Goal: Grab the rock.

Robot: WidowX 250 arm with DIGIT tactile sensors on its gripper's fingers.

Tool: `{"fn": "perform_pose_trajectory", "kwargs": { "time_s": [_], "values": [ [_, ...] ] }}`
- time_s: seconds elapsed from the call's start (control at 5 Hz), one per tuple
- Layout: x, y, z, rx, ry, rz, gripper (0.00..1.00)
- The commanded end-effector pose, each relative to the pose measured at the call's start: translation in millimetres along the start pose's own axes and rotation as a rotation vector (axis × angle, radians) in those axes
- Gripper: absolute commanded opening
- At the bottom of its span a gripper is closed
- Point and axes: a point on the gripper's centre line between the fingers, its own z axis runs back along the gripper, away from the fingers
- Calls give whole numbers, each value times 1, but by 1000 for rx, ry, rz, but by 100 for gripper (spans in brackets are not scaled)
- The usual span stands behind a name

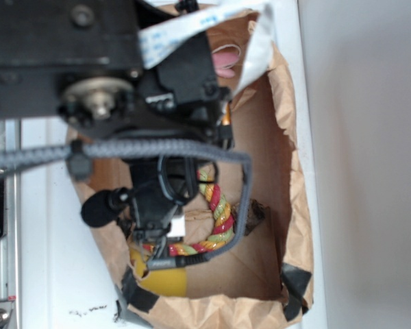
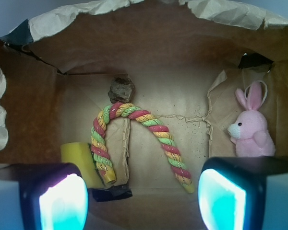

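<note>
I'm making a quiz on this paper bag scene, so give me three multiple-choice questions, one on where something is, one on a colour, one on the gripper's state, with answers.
1. Where does the small dark brown rough rock sit relative to the twisted red, green and yellow rope?
A. Just beyond the top of the rope's arch
B. Under the pink plush bunny
C. Between the gripper's fingers

2. What colour is the block beside the rope's left end?
A. Blue
B. Yellow
C. White

3. How does the gripper stand?
A. Shut on the rock
B. Shut on the rope
C. Open, holding nothing

Answers: 1 A, the wrist view shows the rock at the crest of the arch, by the brown paper bag's far wall. 2 B, it shows plain yellow in both views. 3 C, both fingers sit wide apart at the frame's lower corners with nothing gripped between them.
</note>
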Motion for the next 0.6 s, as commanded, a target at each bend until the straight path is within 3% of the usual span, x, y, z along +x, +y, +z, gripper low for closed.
{"fn": "perform_pose_trajectory", "kwargs": {
  "time_s": [0.0,0.2,0.4],
  "values": [
    [8,9,10,24,-35,29,100],
    [12,12,-32,44,-84,3,100],
    [31,7,-64,72,-76,15,100]
  ]
}}
